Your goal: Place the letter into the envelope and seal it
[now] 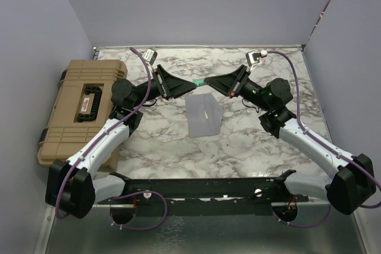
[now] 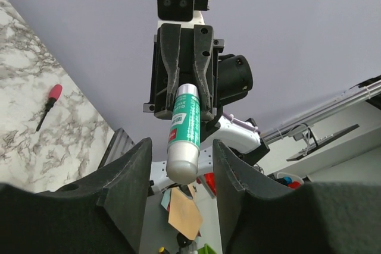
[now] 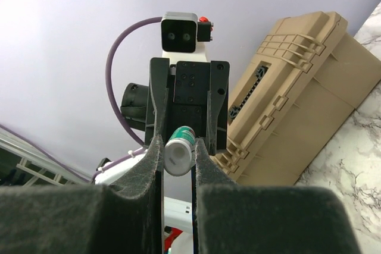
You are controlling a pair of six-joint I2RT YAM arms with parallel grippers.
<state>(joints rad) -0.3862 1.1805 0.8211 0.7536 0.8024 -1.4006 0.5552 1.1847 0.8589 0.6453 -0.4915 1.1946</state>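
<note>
The grey envelope [image 1: 202,116] lies flat on the marble table [image 1: 256,141] at the middle. The letter is hidden. Above the envelope's far edge both grippers meet tip to tip. My right gripper [image 1: 215,81] [image 3: 177,147] is shut on a green and white glue stick [image 1: 200,81] [image 3: 180,151], holding it level. The stick's white end [image 2: 182,162] reaches between the fingers of my left gripper [image 1: 191,85] [image 2: 181,147]. Those jaws stand apart on either side of it, with a gap on both sides.
A big tan hard case [image 1: 77,105] [image 3: 297,117] lies along the table's left side, beside the left arm. A red-handled screwdriver [image 2: 47,105] lies on the marble in the left wrist view. Purple walls close in the left, back and right.
</note>
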